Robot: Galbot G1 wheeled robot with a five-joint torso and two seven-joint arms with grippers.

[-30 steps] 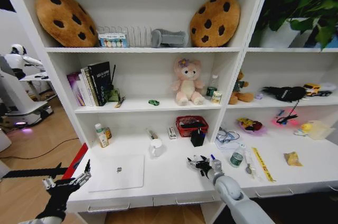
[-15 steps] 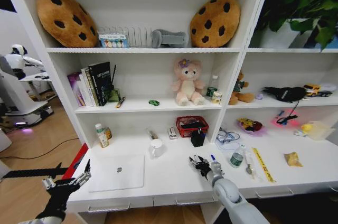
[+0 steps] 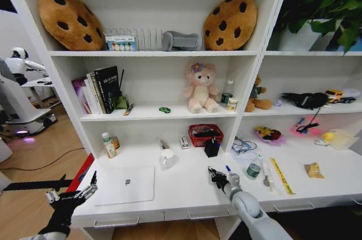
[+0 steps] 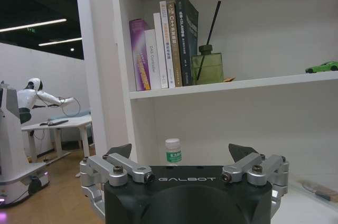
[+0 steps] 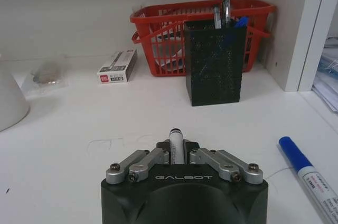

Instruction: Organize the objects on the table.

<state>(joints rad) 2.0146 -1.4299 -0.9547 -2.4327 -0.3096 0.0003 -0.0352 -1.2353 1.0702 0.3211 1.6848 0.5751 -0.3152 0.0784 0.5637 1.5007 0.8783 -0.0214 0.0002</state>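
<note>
Over table, right claw clamps pen.

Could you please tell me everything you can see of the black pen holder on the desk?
The pen holder is a square, upright cup of black mesh, metal by its look. It stands on the white desk, directly in front of the red basket, beside a shelf upright. A few pens poke out of its top, one blue-tipped. Nothing grips it; the right gripper, shut on a pen, sits short of it.

Black GALBOT-marked gripper, silver linkages
</note>
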